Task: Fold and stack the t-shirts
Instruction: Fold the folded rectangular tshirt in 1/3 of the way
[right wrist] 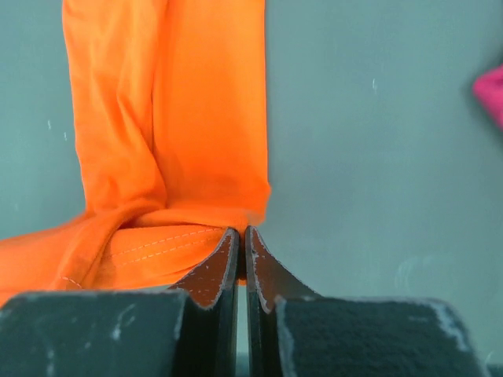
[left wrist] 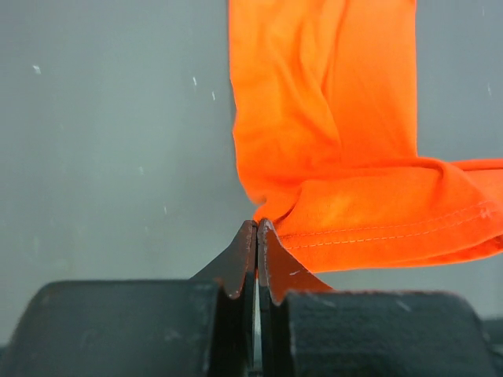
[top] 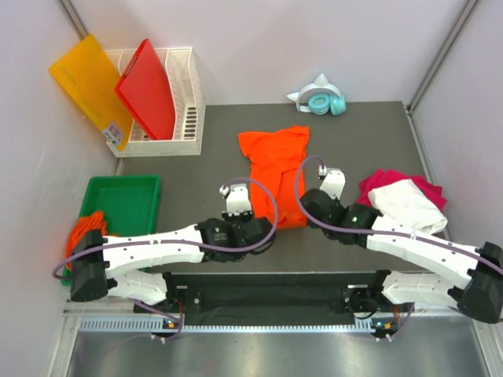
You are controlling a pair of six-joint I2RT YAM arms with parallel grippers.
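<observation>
Orange t-shirt [top: 275, 169] lay lengthwise on the surface [top: 377, 133]; my left tool [left wrist: 257, 232] and right tool [right wrist: 241, 236] each clamped a near hem corner, jaws narrow, probably to fold it away.

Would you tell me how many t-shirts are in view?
4: an orange t-shirt mid-table, a white t-shirt atop a magenta t-shirt at right, an orange bundle by the green bin, possibly hiding more.

Orange t-shirt [top: 273, 157] corners out of sight, perhaps between the jaws.
</observation>
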